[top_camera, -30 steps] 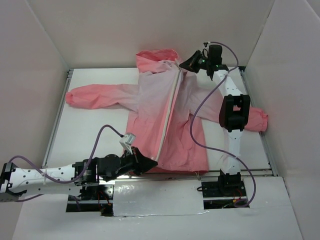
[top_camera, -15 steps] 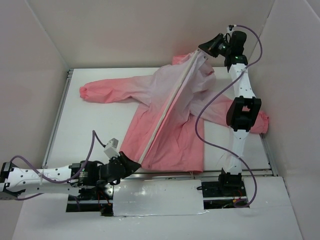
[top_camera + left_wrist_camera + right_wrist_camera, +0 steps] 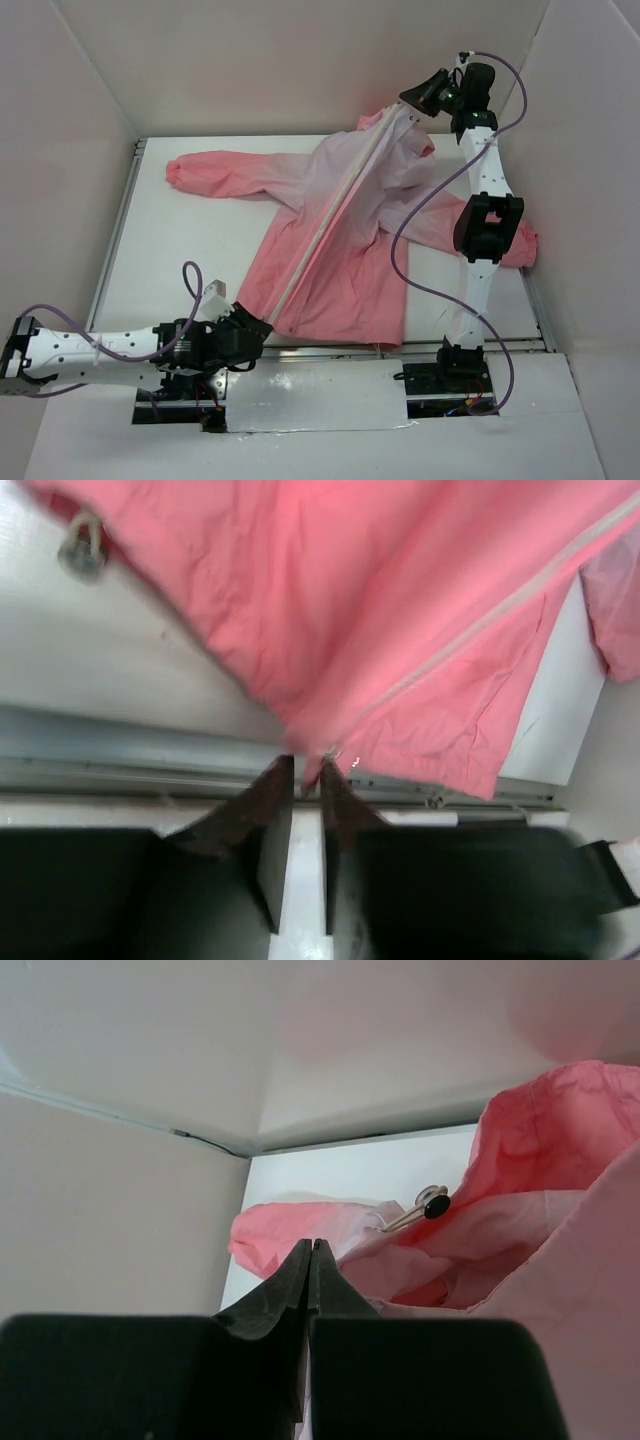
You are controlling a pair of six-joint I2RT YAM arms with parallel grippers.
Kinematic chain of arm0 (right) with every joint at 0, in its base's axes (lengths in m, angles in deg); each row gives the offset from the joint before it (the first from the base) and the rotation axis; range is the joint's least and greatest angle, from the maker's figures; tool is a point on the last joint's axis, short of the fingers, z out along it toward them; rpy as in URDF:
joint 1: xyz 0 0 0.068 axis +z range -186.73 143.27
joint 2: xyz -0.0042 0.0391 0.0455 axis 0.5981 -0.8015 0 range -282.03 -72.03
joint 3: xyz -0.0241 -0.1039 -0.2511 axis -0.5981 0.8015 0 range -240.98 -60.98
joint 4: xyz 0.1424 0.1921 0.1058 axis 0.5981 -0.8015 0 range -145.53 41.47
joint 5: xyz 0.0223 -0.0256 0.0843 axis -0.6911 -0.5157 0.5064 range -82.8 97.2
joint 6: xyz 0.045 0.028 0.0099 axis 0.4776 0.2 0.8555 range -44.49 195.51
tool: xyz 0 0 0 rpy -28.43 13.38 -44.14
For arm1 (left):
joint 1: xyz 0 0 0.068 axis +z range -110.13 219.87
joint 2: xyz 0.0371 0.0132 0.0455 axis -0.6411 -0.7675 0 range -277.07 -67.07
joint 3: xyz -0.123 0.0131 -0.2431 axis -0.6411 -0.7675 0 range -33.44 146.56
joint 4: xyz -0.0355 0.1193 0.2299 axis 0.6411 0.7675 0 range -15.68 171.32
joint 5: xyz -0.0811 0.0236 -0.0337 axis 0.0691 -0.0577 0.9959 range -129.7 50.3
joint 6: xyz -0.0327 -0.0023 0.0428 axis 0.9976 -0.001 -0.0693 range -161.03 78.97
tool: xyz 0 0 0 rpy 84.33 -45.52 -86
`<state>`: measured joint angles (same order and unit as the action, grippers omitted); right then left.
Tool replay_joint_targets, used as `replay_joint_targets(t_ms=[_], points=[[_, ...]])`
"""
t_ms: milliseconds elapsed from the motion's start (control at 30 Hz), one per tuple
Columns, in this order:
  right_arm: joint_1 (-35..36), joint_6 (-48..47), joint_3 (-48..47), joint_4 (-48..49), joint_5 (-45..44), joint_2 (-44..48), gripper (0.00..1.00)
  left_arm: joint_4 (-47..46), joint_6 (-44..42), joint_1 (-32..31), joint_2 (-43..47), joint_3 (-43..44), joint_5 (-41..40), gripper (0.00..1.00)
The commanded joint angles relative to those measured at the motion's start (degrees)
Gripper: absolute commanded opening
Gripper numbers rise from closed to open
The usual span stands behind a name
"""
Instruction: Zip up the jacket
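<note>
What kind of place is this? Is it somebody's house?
Probably a robot testing booth, not a house. Plain white walls box in a white table. The left arm and right arm are bolted at its near edge, stretching a pink jacket between them.

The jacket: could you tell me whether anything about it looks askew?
Yes: the jacket sits skewed, its zipper pulled taut diagonally between the left gripper at the near hem and the right gripper at the collar.

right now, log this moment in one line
left gripper: opening on jacket hem at zipper bottom | right gripper: shut on jacket at zipper top, raised | zipper: taut between them | zip progress: cannot tell
</note>
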<state>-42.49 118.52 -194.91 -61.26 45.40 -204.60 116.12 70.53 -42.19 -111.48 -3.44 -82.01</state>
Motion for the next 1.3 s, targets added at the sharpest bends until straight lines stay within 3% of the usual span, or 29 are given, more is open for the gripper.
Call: replay_joint_targets(t_ms=[0, 33, 67, 100, 133, 233, 267, 300, 367, 400, 500, 533, 633, 767, 900, 967, 1267], points=[[-1.71, -1.26, -3.79, 4.66, -6.38, 4.34, 0.00, 5.85, -1.86, -0.91, 3.08, 0.50, 2.50, 0.34], [-1.71, -1.34, -5.28, 2.99, -6.64, 4.43, 0.31, 5.75, -3.45, -0.91, 3.79, 1.11, 1.62, 0.61], [-1.80, -1.43, -5.46, 2.54, -6.73, 4.69, 0.44, 8.01, -3.55, -0.91, 4.41, 1.98, 0.65, 0.68], [-1.71, -1.61, -5.38, 2.10, -6.90, 6.08, 0.51, 9.60, -4.25, -0.91, 4.85, 4.43, -1.36, 0.77], [-1.71, -1.78, -5.38, 1.14, -8.04, 7.06, 0.64, 11.79, -4.52, -0.82, 4.68, 6.02, -2.60, 0.99], [-1.71, -2.05, -6.08, 0.35, -8.83, 10.92, 0.68, 21.89, -5.04, -0.82, 1.52, 14.54, -8.04, 0.99], [-1.71, -2.39, -6.52, -0.10, -9.36, 13.02, 0.83, 24.01, -5.57, -0.73, 0.29, 19.26, -9.36, 1.00], [-1.80, -2.57, -6.69, -0.36, -9.45, 14.17, 0.85, 27.86, -6.09, -0.56, -2.50, 21.66, -11.38, 0.99], [-1.89, -3.36, -6.87, -2.20, -10.15, 18.11, 0.86, 29.30, -11.61, 2.24, -5.68, 28.40, -12.36, 0.99], [-1.80, -3.80, -7.31, -3.34, -10.51, 19.36, 1.00, 25.47, -22.77, 4.43, -8.83, 30.54, -11.15, 0.99], [-1.62, -5.64, -7.93, -10.53, -10.60, 24.63, 1.00, 14.92, -48.44, 22.68, -16.99, 37.48, -0.28, 0.99], [-1.36, -6.61, -7.58, -15.69, -10.95, 26.47, 1.00, 12.54, -52.12, 32.05, -19.56, 39.50, 6.81, 0.99], [0.57, -12.84, 0.74, -24.84, -12.53, 37.00, 1.00, 14.96, -58.73, 40.46, -27.74, 51.97, 4.19, 1.00], [2.77, -18.39, 20.16, -34.01, -18.49, 60.16, 1.00, 17.95, -62.52, 49.96, -30.48, 67.96, 4.32, 0.99], [3.30, -20.59, 39.48, -40.25, -23.33, 77.00, 1.00, 20.68, -69.01, 53.58, -29.16, 73.09, 0.48, 0.99], [7.58, -20.59, 43.30, -44.20, -31.94, 85.44, 1.00, 22.35, -70.52, 55.07, -28.81, 73.88, -0.58, 0.99], [16.04, -18.22, 35.32, -67.94, -49.43, 96.53, 1.00, 25.43, -73.42, 55.78, -19.51, 69.40, -5.33, 1.00]])
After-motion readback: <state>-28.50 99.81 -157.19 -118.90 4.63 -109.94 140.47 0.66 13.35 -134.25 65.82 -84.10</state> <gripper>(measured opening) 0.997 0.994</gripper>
